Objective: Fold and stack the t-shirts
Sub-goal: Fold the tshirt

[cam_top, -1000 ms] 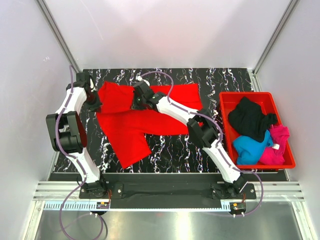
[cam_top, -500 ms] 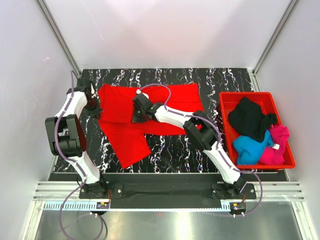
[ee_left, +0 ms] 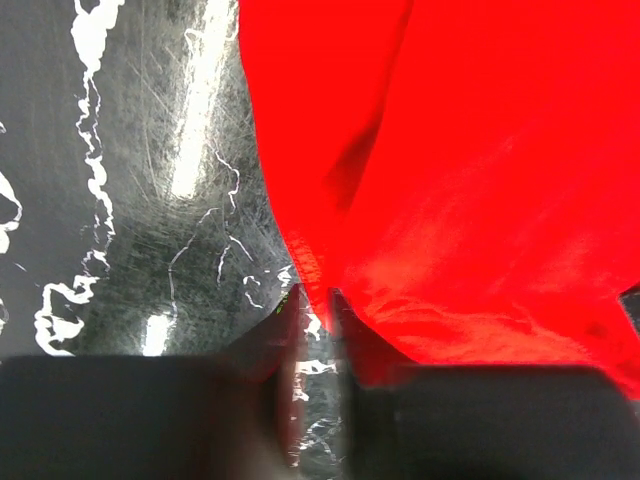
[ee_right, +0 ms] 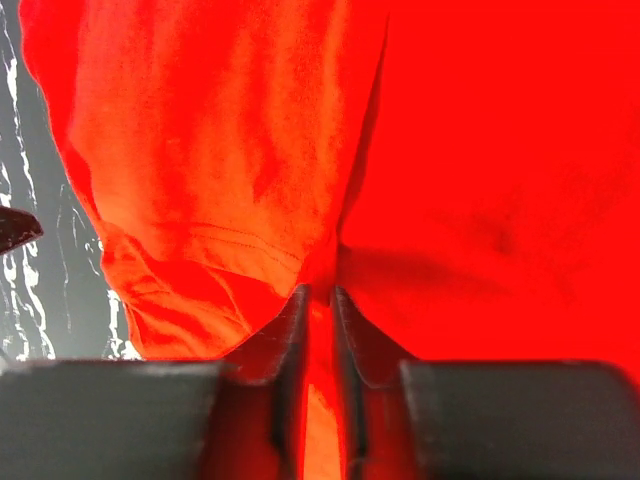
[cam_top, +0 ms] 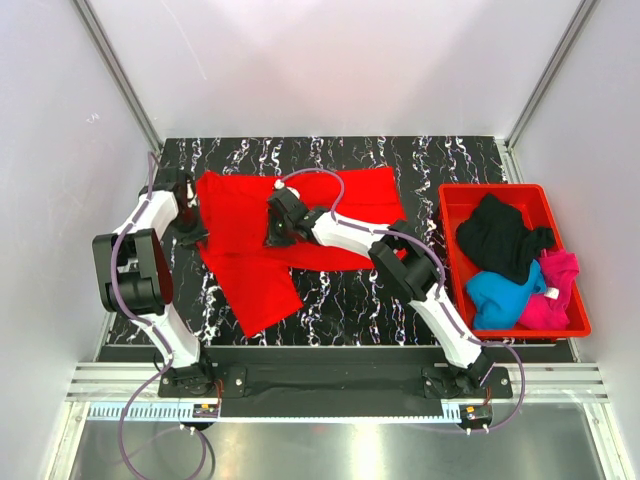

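Now red tee (cam_top: 250, 262) lies spread on surface (cam_top: 340, 300); L jaws at its 9 o'clock edge, open a slit; R jaws narrow over mid-cloth, grip unclear.

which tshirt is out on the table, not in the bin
The red t-shirt, spread on the table; the black tee, blue tee and pink tee sit bunched in the red bin.

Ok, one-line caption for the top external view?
Left claw at the left edge of the red t-shirt, right claw on its middle; black tee, blue tee, pink tee in the red bin.
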`<state>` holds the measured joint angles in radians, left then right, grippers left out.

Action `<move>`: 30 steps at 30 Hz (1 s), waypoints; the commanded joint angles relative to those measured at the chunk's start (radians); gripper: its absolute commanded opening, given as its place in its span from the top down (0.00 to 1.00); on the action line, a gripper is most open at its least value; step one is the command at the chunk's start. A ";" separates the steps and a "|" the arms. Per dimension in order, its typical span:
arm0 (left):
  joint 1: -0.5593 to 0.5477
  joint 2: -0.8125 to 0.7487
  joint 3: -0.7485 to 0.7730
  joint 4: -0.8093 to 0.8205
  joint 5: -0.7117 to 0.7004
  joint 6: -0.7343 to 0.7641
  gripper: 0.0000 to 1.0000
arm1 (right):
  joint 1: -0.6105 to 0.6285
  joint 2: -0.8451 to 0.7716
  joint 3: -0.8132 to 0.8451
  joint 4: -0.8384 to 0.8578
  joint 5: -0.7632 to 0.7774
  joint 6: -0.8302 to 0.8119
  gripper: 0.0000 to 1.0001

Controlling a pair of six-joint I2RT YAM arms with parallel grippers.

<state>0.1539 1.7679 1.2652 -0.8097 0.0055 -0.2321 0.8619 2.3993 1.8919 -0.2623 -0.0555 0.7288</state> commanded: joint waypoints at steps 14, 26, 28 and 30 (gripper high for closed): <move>-0.001 0.284 0.561 0.138 0.261 -0.024 0.51 | -0.345 -0.227 -0.130 0.009 -0.165 -0.123 0.92; 0.050 0.649 0.812 0.302 0.390 -0.209 0.51 | -0.593 0.079 0.235 -0.094 -0.093 -0.192 1.00; 0.064 0.691 0.832 0.297 0.383 -0.234 0.50 | -0.630 0.110 0.271 -0.109 -0.073 -0.189 1.00; 0.076 0.719 0.874 0.258 0.348 -0.254 0.50 | -0.659 0.168 0.354 -0.185 -0.038 -0.180 1.00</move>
<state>0.2077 2.4435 2.0659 -0.5636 0.3691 -0.4229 0.2462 2.5145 2.1353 -0.3668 -0.1604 0.5686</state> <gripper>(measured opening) 0.493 0.010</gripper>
